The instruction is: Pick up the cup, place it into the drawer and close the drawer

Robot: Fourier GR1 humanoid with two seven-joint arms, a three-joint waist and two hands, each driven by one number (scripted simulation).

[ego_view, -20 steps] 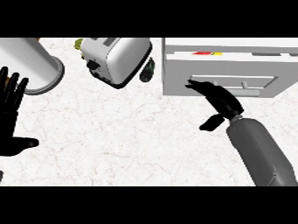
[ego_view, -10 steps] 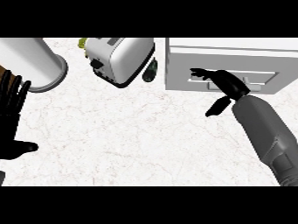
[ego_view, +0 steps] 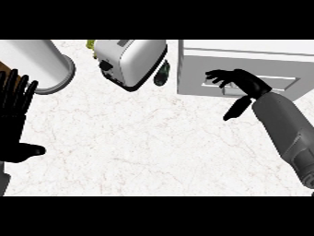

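The white drawer unit point(ego_view: 282, 64) stands at the back right of the counter. Its front point(ego_view: 200, 78) sits flush and none of the inside shows. My right hand point(ego_view: 239, 82) rests against that front beside the handle point(ego_view: 220, 87), open, with fingers spread and the thumb hanging down toward the counter. No cup shows in the head view; whatever lies in the drawer is hidden. My left hand point(ego_view: 8, 120) is at the left edge, open and flat, fingers up, holding nothing.
A white toaster point(ego_view: 129, 62) stands at the back middle, with a dark green object point(ego_view: 163, 73) wedged between it and the drawer unit. A white cylinder point(ego_view: 40, 64) stands at the back left. A small yellow-green thing point(ego_view: 90, 44) peeks out behind the toaster.
The drawer slid in: its open inside with coloured items was visible a second ago and is now covered. My right hand moved forward with the drawer front. The left hand stayed put.
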